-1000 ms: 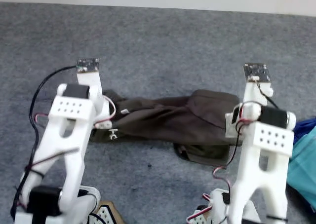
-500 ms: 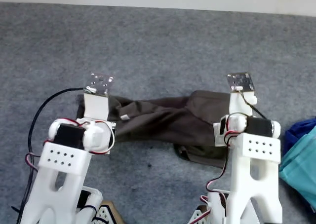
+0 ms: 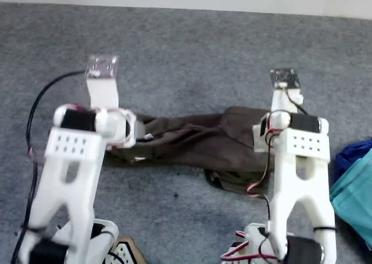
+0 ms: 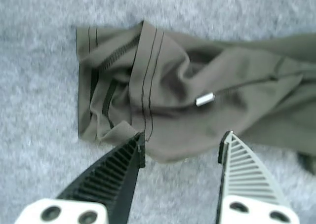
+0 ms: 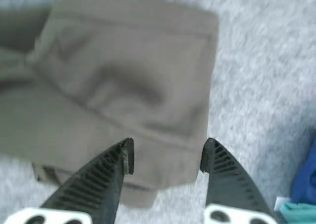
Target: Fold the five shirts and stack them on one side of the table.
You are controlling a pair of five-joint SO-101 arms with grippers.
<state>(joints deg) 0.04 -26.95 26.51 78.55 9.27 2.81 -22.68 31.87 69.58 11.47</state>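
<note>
The olive shirt lies crumpled across the grey table. The left gripper is spread wide and empty, its fingertips straddling one end's edge. The right gripper, likewise spread, frames the opposite end, apparently without contact.

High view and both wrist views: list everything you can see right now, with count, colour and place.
shirt: one, olive-brown, bunched lengthwise mid-table between the arms
blue cloth: one, blue, at the table's right edge
teal cloth: one, teal, right edge, nearer than the blue cloth
table: one, grey, carpet-like
left gripper: one, black and white, open over the shirt's left end
right gripper: one, black, open over the shirt's right end
</note>
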